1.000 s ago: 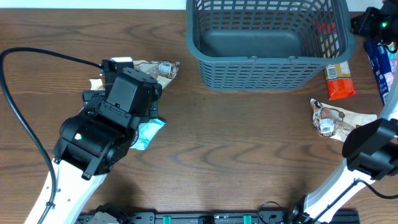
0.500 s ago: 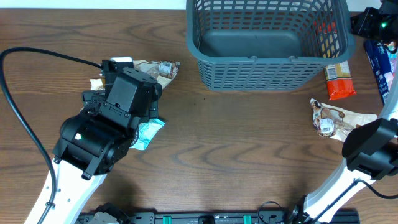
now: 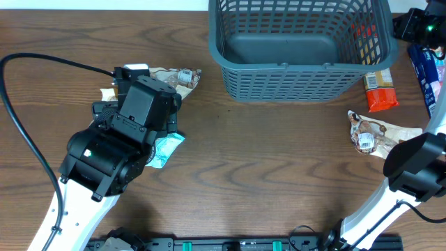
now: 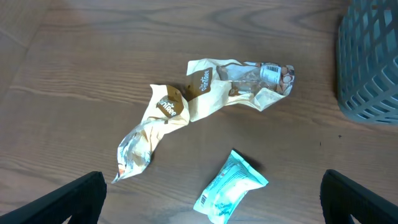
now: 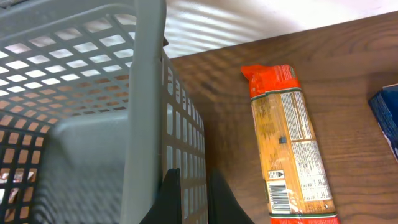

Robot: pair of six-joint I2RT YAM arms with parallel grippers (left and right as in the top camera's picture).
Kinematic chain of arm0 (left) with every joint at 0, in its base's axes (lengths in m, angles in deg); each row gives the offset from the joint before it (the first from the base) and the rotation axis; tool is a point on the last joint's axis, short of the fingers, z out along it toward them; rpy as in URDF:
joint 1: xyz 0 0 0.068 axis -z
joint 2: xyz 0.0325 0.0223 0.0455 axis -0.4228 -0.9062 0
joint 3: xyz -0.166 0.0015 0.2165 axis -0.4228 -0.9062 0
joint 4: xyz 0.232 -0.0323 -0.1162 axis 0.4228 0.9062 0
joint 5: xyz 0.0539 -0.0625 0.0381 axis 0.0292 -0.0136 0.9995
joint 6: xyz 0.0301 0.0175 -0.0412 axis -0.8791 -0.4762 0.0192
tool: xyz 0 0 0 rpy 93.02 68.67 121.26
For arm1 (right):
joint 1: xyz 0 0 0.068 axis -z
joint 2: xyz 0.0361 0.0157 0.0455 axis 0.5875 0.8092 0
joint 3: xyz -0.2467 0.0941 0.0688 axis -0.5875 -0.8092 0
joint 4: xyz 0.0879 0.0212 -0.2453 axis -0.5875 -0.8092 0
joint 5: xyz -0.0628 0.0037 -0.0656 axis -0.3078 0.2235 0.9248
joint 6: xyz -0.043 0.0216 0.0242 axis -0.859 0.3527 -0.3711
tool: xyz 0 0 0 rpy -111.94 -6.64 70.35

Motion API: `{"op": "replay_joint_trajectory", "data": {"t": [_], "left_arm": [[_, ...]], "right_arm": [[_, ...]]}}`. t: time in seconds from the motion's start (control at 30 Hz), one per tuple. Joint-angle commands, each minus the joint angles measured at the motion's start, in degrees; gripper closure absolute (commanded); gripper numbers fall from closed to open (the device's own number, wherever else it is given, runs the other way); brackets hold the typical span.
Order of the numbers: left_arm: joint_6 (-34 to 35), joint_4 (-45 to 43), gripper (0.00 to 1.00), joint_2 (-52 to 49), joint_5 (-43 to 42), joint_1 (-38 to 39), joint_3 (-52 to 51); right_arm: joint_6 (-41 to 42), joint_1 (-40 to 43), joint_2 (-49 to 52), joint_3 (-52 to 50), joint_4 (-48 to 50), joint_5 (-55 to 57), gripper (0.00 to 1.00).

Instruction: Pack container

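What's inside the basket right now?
The basket shows only its bare grey base, with nothing lying on it. Its far end is cut off in the overhead view, so that part is unseen.

The wooden table (image 3: 265, 160) bears a grey-blue basket (image 3: 300, 78) at upper centre. At left lie tan wrappers (image 3: 178, 75) and a teal packet (image 3: 166, 149), at right an orange packet (image 3: 380, 89).

Facing down, the left pincer (image 4: 211, 186) gapes wide; the right pincer (image 5: 193, 182) sits nearly closed

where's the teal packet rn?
Overhead, left side: the teal packet pokes out from under the left arm, just below the crumpled tan wrappers.
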Motion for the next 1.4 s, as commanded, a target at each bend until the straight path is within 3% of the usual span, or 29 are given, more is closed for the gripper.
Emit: {"op": "replay_joint_trajectory", "data": {"t": [0.0, 0.37, 0.4, 0.47, 0.5, 0.53, 0.6, 0.73, 1.03, 1.37], "left_arm": [[-0.50, 0.39, 0.01, 0.74, 0.48, -0.24, 1.09], [-0.50, 0.39, 0.01, 0.74, 0.48, -0.24, 1.09], [-0.50, 0.39, 0.01, 0.74, 0.48, -0.24, 1.09], [-0.52, 0.39, 0.01, 0.74, 0.48, -0.24, 1.09], [-0.50, 0.39, 0.01, 0.74, 0.48, -0.24, 1.09], [-0.50, 0.39, 0.01, 0.74, 0.48, -0.24, 1.09], [-0.52, 0.39, 0.01, 0.74, 0.50, -0.24, 1.09], [-0.52, 0.39, 0.01, 0.74, 0.50, -0.24, 1.09], [-0.55, 0.39, 0.02, 0.72, 0.50, -0.24, 1.09], [-0.59, 0.35, 0.02, 0.09, 1.38, -0.26, 1.09]], "right_arm": [[-1.03, -2.16, 0.50, 0.57, 0.13, -2.64, 0.98], [-1.42, -3.72, 0.50, 0.57, 0.33, -1.68, 0.96], [-1.40, -3.69, 0.50, 0.57, 0.33, -1.20, 0.88], [-1.40, -3.58, 0.50, 0.57, 0.24, -0.46, 0.60], [-1.38, -3.56, 0.50, 0.57, 0.24, -0.48, 0.36], [-1.36, -3.48, 0.50, 0.57, 0.24, -0.50, 0.19], [-1.31, -3.32, 0.50, 0.59, 0.28, -0.50, 0.09], [-0.42, -2.97, 0.48, 0.59, 0.33, -0.76, 0.01], [1.22, -1.16, 0.48, 3.41, -2.93, -2.47, 0.01], [1.70, 2.78, 0.48, 28.39, -19.04, -2.43, 0.01]]}}
